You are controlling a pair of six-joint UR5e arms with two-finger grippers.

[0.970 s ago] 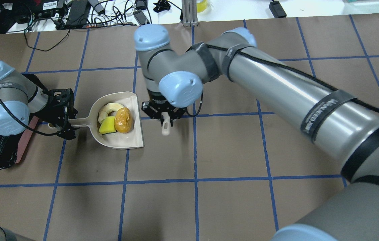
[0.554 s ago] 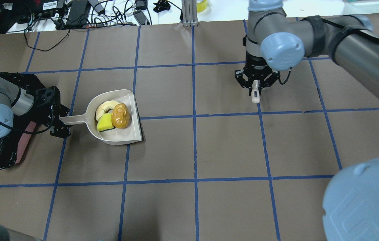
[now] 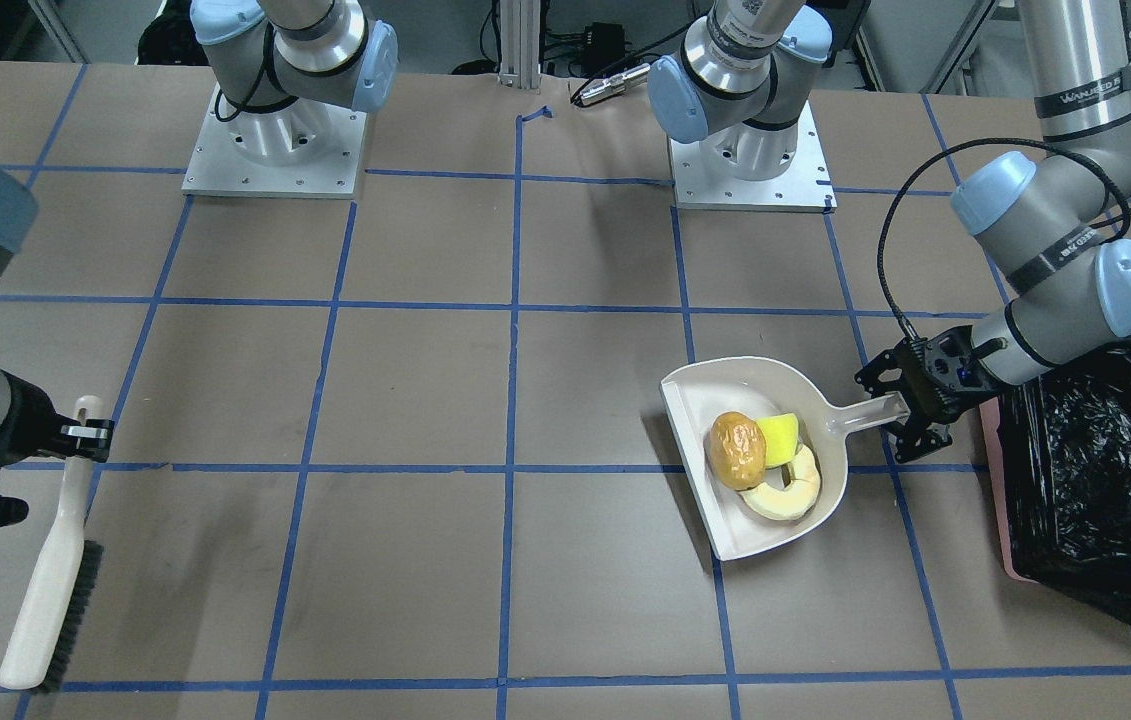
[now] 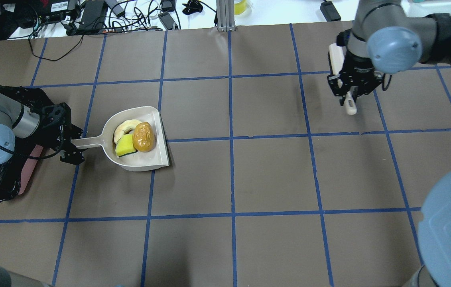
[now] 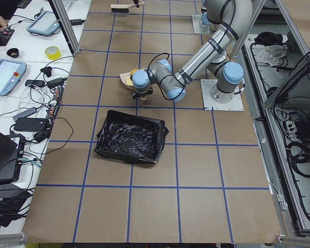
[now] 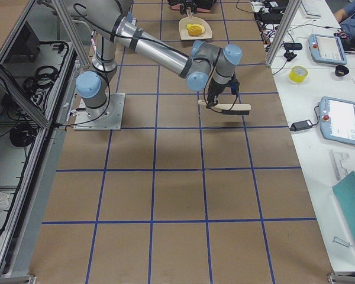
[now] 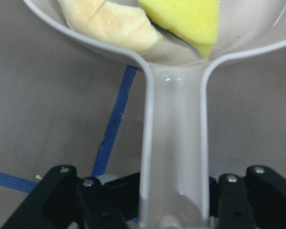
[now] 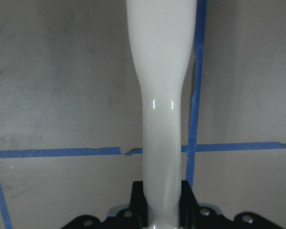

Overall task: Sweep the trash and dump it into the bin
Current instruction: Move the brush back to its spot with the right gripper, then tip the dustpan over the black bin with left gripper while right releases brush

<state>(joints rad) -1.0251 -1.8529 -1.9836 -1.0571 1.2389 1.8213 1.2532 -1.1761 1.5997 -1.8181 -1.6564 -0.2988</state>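
My left gripper [image 4: 71,145] is shut on the handle of the beige dustpan [image 4: 147,161], just right of the bin. The pan holds the yellow wedge [image 4: 125,146], the cream crescent [image 4: 126,125] and the orange-brown lump [image 4: 144,136]. In the front view the dustpan [image 3: 725,525] lies left of the pink bin [image 3: 998,500] with its black bag [image 3: 1105,480]. The left wrist view shows the handle [image 7: 174,143], wedge [image 7: 186,19] and crescent [image 7: 109,24]. My right gripper [image 4: 351,93] is shut on the brush handle [image 8: 164,95] far off at the table's right; the brush [image 3: 50,580] hangs from it.
Cables and power bricks [image 4: 89,16] lie on the white bench past the table's far edge, beside an aluminium post [image 4: 225,16]. Both arm bases [image 3: 270,140] stand on the robot's side. Blue tape lines grid the brown tabletop [image 4: 269,175].
My right arm has carried the brush from beside the dustpan's mouth far to the right. My left gripper has held the loaded dustpan nearly still.
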